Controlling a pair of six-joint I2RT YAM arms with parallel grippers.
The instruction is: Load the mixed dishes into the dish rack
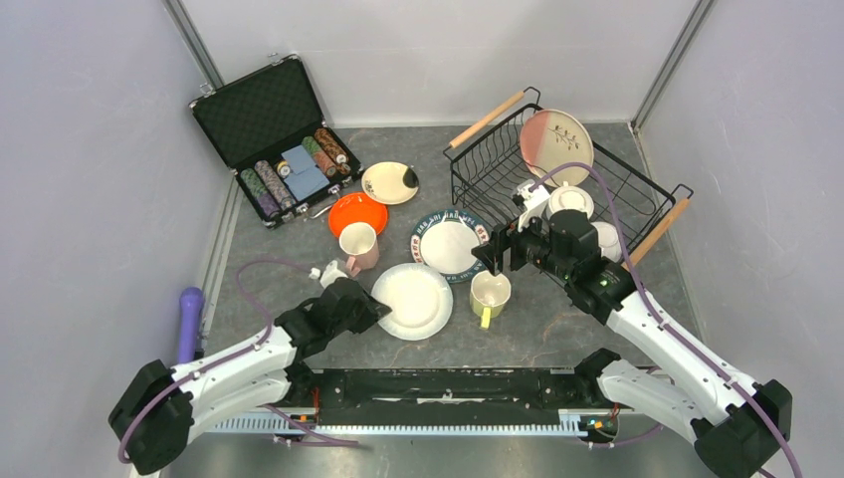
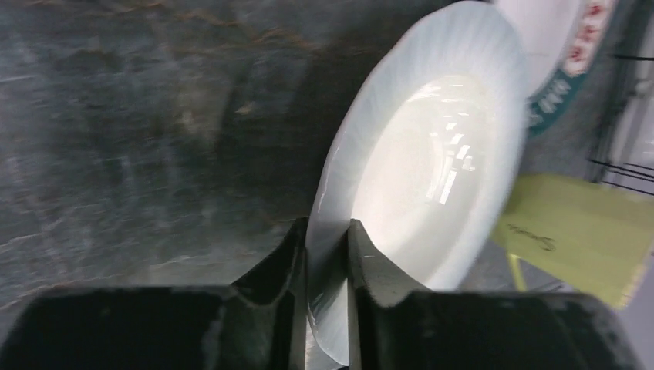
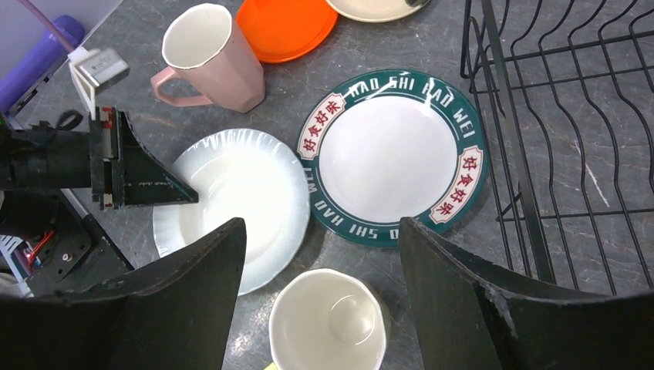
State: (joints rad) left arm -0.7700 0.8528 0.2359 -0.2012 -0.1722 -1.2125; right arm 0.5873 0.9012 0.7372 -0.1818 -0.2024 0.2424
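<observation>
Black left claw (image 2: 325,247) pinches the fluted rim of the glossy white plate (image 2: 424,162), which lies on the mottled grey counter (image 2: 116,154). Right claw (image 3: 320,231) gapes wide above the yellow-green mug (image 3: 328,324). Wire dish rack (image 1: 486,120) sits diagonally at far right, with the pink-cream plate (image 1: 555,144) upright inside.

A robotics lab cell: plain pale panels (image 1: 90,149) on metal posts (image 1: 204,45) wall in a dark stone-look tabletop (image 1: 557,319). A left arm (image 1: 249,358) and right arm (image 1: 667,339) are bolted to a rail (image 1: 448,388) at its near edge, trailing purple cables (image 1: 249,274). Dishes (image 1: 448,244), a wire rack (image 1: 557,169) and a poker-chip case (image 1: 274,124) share the tabletop.
</observation>
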